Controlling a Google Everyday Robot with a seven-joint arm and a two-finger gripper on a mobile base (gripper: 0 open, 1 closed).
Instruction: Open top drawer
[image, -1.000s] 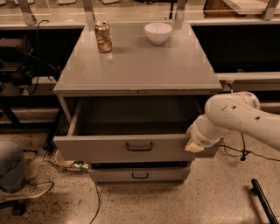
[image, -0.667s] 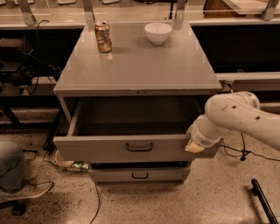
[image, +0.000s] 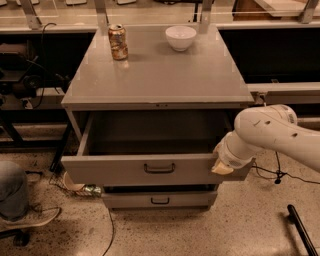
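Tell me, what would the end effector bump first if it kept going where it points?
Likely the top drawer: the end effector sits at the right end of its open front, pointing left and down. Depth is hard to judge.

So the top drawer (image: 120, 171) sticks out in front of the cabinet (image: 160, 80), with a lower drawer (image: 160, 200) set further back underneath it. The gripper (image: 222, 167) sits at the right end of the top drawer's front. Up on the cabinet, there's a can (image: 118, 42) at the back left and a bowl (image: 180, 37) to its right.
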